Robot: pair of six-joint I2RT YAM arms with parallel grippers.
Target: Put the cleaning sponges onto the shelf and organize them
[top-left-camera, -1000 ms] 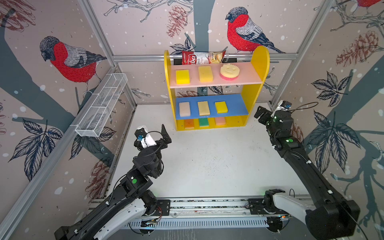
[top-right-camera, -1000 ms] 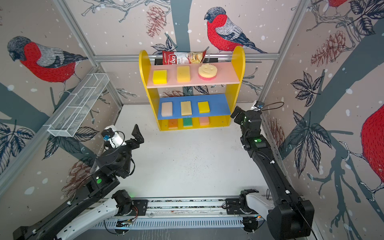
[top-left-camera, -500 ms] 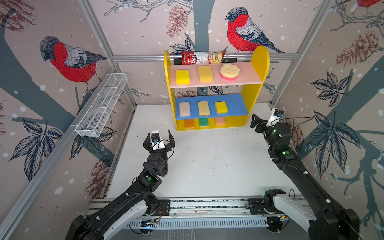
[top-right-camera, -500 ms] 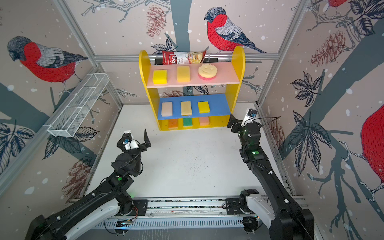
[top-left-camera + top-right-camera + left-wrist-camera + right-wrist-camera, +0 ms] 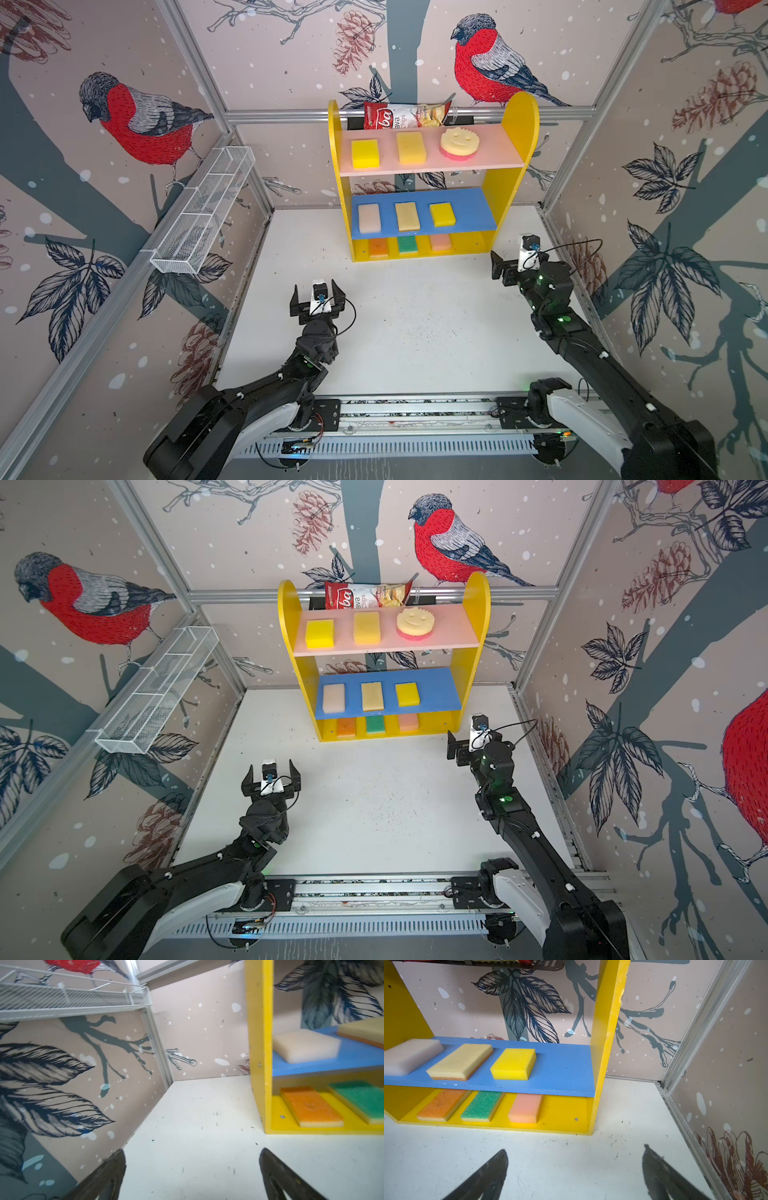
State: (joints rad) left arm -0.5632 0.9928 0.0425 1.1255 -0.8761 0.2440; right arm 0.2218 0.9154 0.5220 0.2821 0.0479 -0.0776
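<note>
Both arms have shifted in the last second: the left hand (image 5: 317,291) has swung round from an angled pose to face the shelf (image 5: 500,199) square on, lower left of centre in both top views, and the right hand (image 5: 498,266) has slid down and a little left from beside the shelf's right panel to sit just below its lower right corner in frame. Both hands are spread wide open and carrying nothing, and you can see bare white surface (image 5: 571,1167) between the fingertips in each wrist view. All nine cleaning sponges (image 5: 372,696) are already on the shelf, three to a board, in tidy rows with gaps between them. Pink top board (image 5: 494,149), left to right: bright yellow sponge (image 5: 365,153), pale yellow sponge (image 5: 411,147), round smiley sponge (image 5: 459,142) with a pink underside. Blue middle board (image 5: 473,208): cream sponge (image 5: 369,217), tan sponge (image 5: 407,216) with an orange bottom layer, small yellow sponge (image 5: 442,214). Yellow base (image 5: 562,1111), tucked under the blue board: orange sponge (image 5: 378,247), green sponge (image 5: 408,244), salmon sponge (image 5: 440,242). Red chips bag (image 5: 405,115) lies behind the top of the shelf, upper middle of the frame, and the white wire basket (image 5: 203,212) hangs on the left wall at mid left. Left wrist view is a bit smeared and only catches the shelf's left end, with the cream, orange and green ones showing.
</note>
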